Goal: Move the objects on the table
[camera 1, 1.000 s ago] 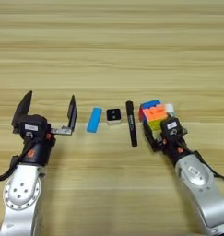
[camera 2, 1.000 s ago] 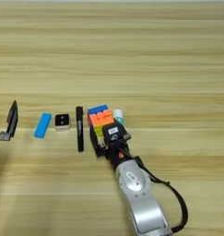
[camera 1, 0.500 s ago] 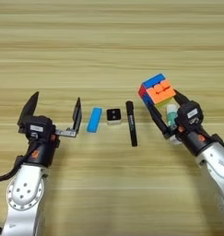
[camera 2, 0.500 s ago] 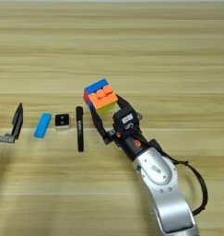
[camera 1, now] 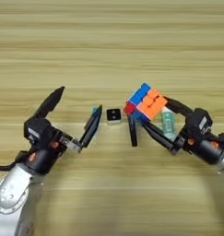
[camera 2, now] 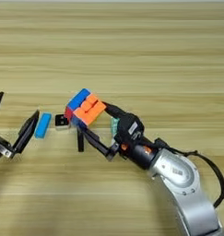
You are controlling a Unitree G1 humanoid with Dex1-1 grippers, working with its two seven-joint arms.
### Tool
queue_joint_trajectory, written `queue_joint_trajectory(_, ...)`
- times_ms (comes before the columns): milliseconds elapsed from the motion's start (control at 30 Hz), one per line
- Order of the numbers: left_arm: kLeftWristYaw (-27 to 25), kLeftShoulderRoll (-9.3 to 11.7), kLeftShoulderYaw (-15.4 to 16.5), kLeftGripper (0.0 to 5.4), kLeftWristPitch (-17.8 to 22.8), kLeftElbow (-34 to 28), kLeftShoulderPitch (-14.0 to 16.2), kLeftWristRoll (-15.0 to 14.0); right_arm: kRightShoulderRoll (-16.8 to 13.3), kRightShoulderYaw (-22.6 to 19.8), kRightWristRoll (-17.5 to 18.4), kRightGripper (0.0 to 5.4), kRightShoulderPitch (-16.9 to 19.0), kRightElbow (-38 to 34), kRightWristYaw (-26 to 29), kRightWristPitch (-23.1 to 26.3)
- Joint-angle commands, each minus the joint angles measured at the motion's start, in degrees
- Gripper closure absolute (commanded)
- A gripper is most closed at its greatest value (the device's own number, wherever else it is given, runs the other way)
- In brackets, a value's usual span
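The right gripper [camera 2: 91, 126] pinches the puzzle cube [camera 2: 85, 109] between its two black fingers and holds it tilted, one corner up, above the tabletop [camera 1: 109, 50] — blue, orange and red faces show. Below the cube lies the black marker [camera 1: 132, 132], partly hidden by it. Just right of the cube, between the gripper's fingers, the white-and-green glue stick [camera 1: 168, 122] lies on the wood. The small black-and-white cube [camera 1: 114, 115] sits just left of the marker. Further left is the blue block [camera 2: 42, 125]; in the left eye view it is almost covered by a finger of the left gripper [camera 1: 75, 112]. That gripper hovers at the left with its fingers spread wide — nothing is between them.
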Motion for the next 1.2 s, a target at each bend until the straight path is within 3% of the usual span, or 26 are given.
queue_joint_trajectory(33, -6.08, 4.00, -2.25, 0.00, 4.43, -2.86, 2.45, -4.29, -4.53, -3.71, 6.08, 2.06, -1.23, -1.11, 4.69, 3.17)
queue_joint_trajectory(200, -11.03, 7.22, -3.58, 0.00, 7.88, -4.05, 4.07, -6.01, -9.00, -7.71, 12.16, 2.06, -2.15, -1.60, 9.46, 6.33)
queue_joint_trajectory(533, -16.24, 10.01, -7.79, 0.00, 13.53, -7.37, 2.72, -6.81, -17.06, -9.59, 21.44, 2.06, -0.61, -6.45, 19.75, 12.61)
queue_joint_trajectory(767, -18.76, 11.46, -9.81, 0.00, 18.18, -12.40, 2.14, -10.86, -21.53, -8.74, 22.36, 2.06, 2.10, -9.72, 26.12, 14.03)
queue_joint_trajectory(1200, -19.02, 12.62, -11.54, 0.00, 20.56, -18.27, 1.73, -11.84, -22.77, -6.32, 22.17, 2.06, 2.30, -12.83, 27.89, 15.23)
